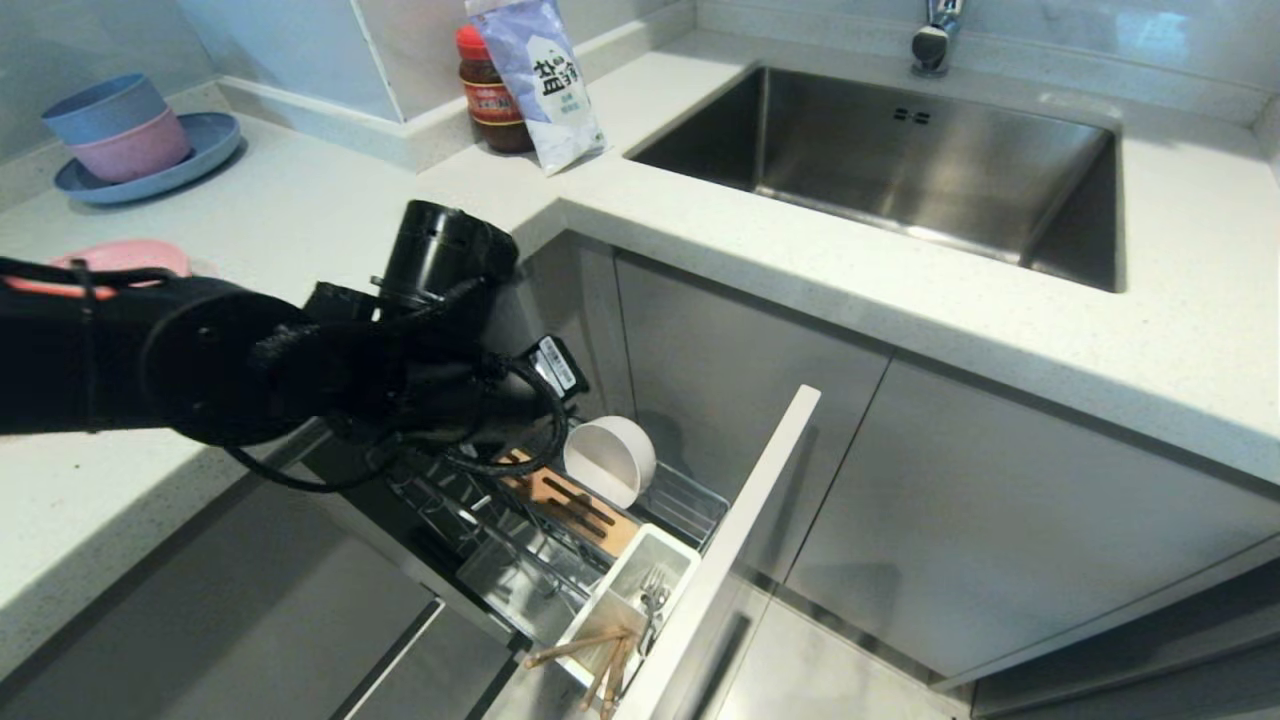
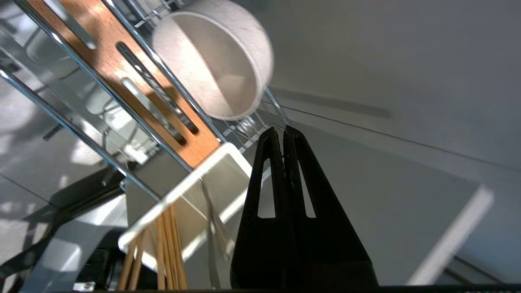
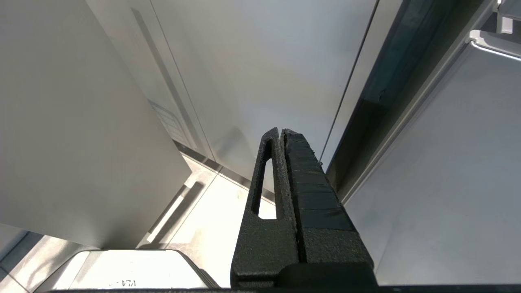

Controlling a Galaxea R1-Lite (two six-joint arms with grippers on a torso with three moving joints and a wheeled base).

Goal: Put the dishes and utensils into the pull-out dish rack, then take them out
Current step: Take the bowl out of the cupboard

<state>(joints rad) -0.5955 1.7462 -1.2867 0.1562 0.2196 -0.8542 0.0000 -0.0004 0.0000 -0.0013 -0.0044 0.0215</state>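
Big pale speckled stone countertop point(image 1: 820, 240) wrapping the corner, with a stainless steel sink point(image 1: 900, 150) sunk into it. Below, the chrome wire pull-out dish rack point(image 1: 560, 540) with its grey front panel slid out from the cabinet. Black left arm reaching across the counter edge and down over the rack. Flat round pink plate point(image 1: 125, 258) still up on the counter, mostly hidden behind that arm. Blue plate point(image 1: 150, 170) further back with stacked blue and pink bowls on it. Small plain off-white round bowl point(image 2: 211, 61) standing on edge in the rack, just beside the slotted light-wood strip point(image 2: 138, 85). White rectangular cutlery cup point(image 1: 640, 590) at the front end, holding the light wooden chopsticks point(image 1: 600, 655) and the slim silver metal fork point(image 1: 652, 600). Left gripper point(image 2: 283, 132) pinched fully closed, empty, hovering near the bowl and cup. Right gripper point(image 3: 281, 134) also pressed together, empty, parked down by the cabinet fronts.
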